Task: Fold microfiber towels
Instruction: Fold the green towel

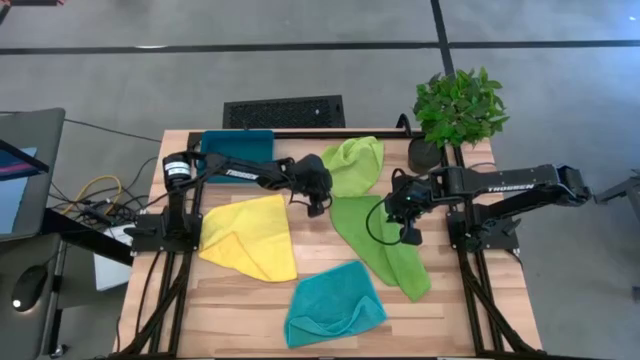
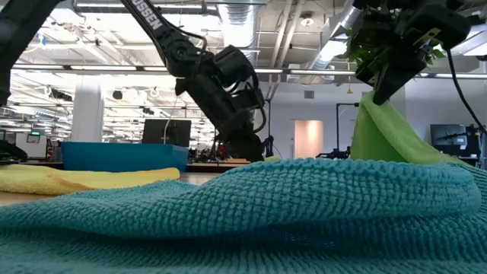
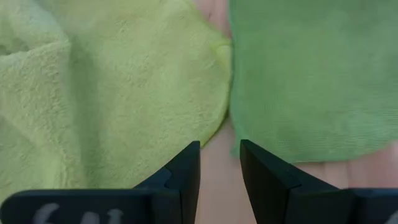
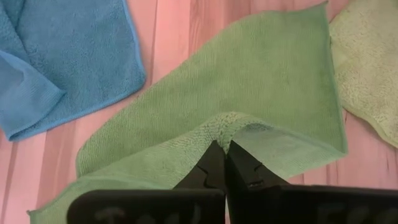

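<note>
From the left: yellow towel [image 1: 250, 238] lies flat, teal towel [image 1: 334, 304] is rumpled near the front edge. My left gripper [image 1: 316, 203] hangs narrowly parted and empty between the lime towel [image 1: 354, 163] and green towel [image 1: 385, 243]. My right gripper [image 1: 410, 236] has pinched the green towel's edge, lifting it. I judge the fold just starting; next I carry that edge across without slipping

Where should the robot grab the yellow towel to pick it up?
Probably a corner of the yellow towel, coming straight down from above. It lies nearly flat on the table, so only the thin edges and corners can be pinched. The left hand is closest and open.
</note>
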